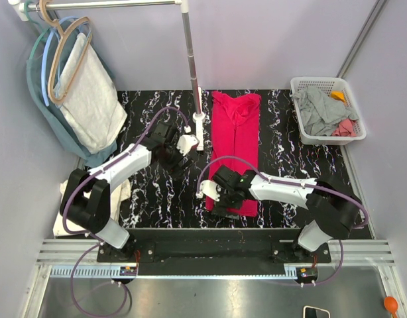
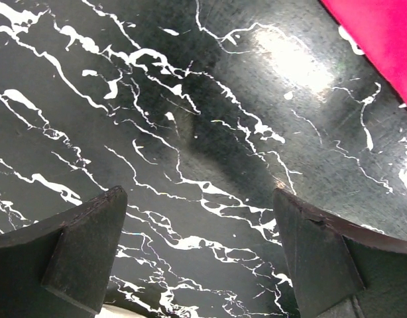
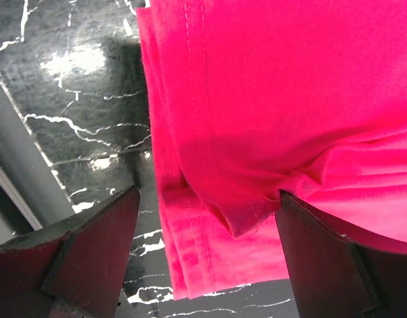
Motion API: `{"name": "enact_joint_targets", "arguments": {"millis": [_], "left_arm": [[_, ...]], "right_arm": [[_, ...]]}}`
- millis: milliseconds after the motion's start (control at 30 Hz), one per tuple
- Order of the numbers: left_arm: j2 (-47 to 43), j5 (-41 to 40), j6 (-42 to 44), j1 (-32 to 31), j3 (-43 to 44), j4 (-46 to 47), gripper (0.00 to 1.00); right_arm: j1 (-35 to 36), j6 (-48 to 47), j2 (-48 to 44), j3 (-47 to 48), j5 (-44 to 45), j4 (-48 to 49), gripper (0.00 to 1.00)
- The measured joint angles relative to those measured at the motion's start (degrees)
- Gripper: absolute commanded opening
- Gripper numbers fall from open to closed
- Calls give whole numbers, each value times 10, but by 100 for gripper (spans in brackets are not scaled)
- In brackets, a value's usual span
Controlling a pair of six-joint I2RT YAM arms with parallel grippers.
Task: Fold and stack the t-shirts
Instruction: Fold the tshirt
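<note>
Red t-shirt point(image 1: 235, 139) laid at centre of worktop point(image 1: 290, 152), folded lengthwise into narrow strip, collar at far end. Rumpled near hem corner seen between spread jaws of right gripper point(image 3: 207, 218); nothing pinched. Left gripper point(image 2: 200, 225) held over bare worktop left of shirt, jaws spread wide. Grey t-shirt point(image 1: 319, 109) and pink t-shirt point(image 1: 346, 127) heaped in white basket point(image 1: 316, 79) at far right corner.

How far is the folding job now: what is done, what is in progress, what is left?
Done: the red t-shirt lies on the table folded lengthwise into a narrow strip. In hand: the right gripper hovers open over its near hem; the left gripper is open above bare table, holding nothing. Left: folding the strip shorter, plus the grey garment and pink garment crumpled in the basket.
</note>
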Motion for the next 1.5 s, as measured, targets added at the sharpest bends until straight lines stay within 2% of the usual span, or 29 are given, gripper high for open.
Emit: {"name": "enact_joint_targets", "arguments": {"millis": [267, 433, 633, 933, 1033, 1167, 1267, 1300, 1400, 1500], "left_arm": [[-7, -5, 0, 5, -17, 3, 95], [-9, -5, 0, 6, -23, 5, 95], [-9, -5, 0, 6, -35, 5, 95], [-23, -5, 3, 7, -43, 7, 95], [-30, -5, 3, 8, -50, 6, 95], [-34, -5, 5, 8, -54, 5, 95], [-37, -5, 6, 9, -55, 5, 95], [-38, -5, 6, 10, -55, 5, 95], [-43, -5, 7, 11, -56, 5, 95], [-47, -5, 7, 12, -59, 6, 95]], "right_arm": [[0, -5, 12, -5, -2, 10, 86], [0, -9, 15, -5, -10, 11, 79], [0, -15, 21, -2, -27, 10, 65], [0, -37, 38, 13, -37, 8, 60], [0, -41, 43, 18, -38, 6, 56], [0, -46, 46, 20, -37, 12, 42], [0, -50, 48, 21, -37, 20, 28], [0, -52, 49, 21, -35, 24, 19], [0, -53, 50, 22, -27, 31, 3], [0, -53, 50, 22, -25, 32, 0]]}}
